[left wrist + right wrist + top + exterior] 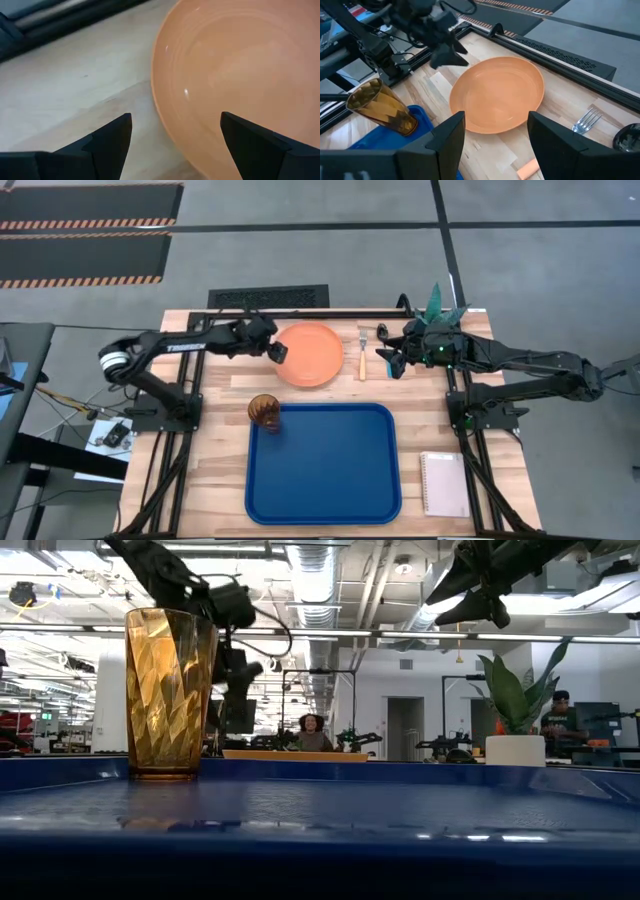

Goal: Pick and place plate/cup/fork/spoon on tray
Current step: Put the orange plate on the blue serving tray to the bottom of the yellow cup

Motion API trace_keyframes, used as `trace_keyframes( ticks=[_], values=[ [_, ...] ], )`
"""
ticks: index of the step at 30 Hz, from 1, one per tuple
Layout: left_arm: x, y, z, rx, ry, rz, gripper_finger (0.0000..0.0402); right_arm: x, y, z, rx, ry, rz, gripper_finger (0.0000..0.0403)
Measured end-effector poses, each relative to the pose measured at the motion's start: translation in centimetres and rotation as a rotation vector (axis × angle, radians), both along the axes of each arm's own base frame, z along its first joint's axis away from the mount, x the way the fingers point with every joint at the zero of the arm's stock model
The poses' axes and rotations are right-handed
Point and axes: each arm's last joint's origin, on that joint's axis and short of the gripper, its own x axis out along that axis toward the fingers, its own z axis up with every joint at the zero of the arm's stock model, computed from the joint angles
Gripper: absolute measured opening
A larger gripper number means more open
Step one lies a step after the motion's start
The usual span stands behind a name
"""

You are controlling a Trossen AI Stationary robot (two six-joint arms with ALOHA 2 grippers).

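**Plate at the table's far side, between both grippers**

Plate (pixel 309 354) lies flat on the pale wooden table (pixel 215 470), beyond the blue tray (pixel 325 500). Left gripper (pixel 277 352), fingers spread, straddles its left rim. Cup (pixel 264 411) stands upright on the tray's far-left corner. Fork (pixel 362 356) lies right of the plate; the right gripper (pixel 392 365), fingers apart, hovers over the spoon (mostly hidden). Beyond: a workshop, with people seated.
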Motion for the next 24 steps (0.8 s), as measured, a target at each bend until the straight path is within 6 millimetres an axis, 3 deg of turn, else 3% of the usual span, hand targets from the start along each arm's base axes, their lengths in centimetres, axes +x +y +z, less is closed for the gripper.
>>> trace_keyframes(
  ticks=[11, 15, 21, 24],
  values=[
    [1.3, 1.7, -5.6, -0.199, 0.040, -0.029, 0.0274, 0.0, 0.0, 0.0, 0.007, -0.003, -0.003, 0.0240],
    [1.3, 1.9, -5.9, -0.221, 0.046, -0.023, 0.0205, 0.0, 0.0, 0.0, 0.007, -0.003, -0.003, 0.0240],
    [1.4, 2.1, -5.9, -0.217, 0.020, 0.004, 0.0045, 0.0, 0.0, 0.0, 0.006, -0.003, -0.003, 0.0240],
    [1.4, 2.4, -5.9, -0.234, -0.010, 0.018, 0.0014, 0.0, 0.0, 0.0, 0.006, -0.003, -0.003, 0.0240]
  ],
)
